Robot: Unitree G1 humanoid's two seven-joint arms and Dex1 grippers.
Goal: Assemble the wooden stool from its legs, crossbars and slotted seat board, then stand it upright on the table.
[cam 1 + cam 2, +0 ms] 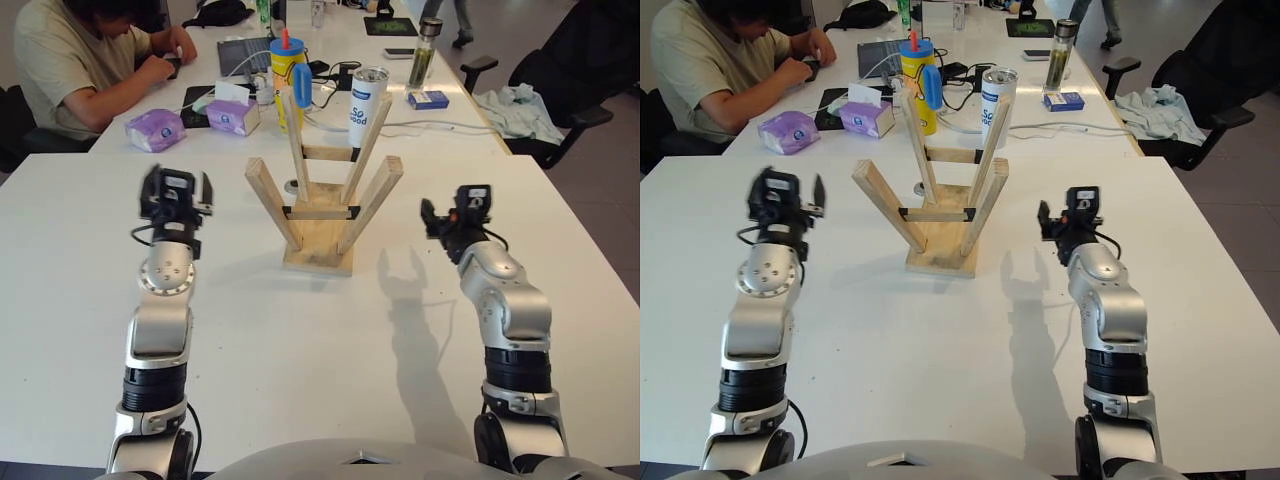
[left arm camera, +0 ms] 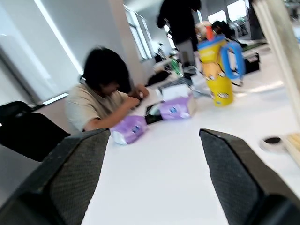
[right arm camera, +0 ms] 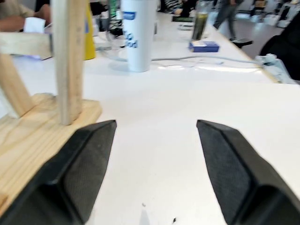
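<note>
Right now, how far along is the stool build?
Done: the stool looks assembled, with legs and crossbars joined into the seat board. It is upside down, seat board flat on the table, legs up. In hand: nothing; the left gripper and right gripper are open on either side of it. Left: turn it over onto its legs.

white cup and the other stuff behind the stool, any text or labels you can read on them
white cup: blue lettering, too small and blurred to quote.
yellow bottle: some print, unreadable.
purple packs: labels too small to read.
blue box: print too small to read.
stool: no text.
</note>
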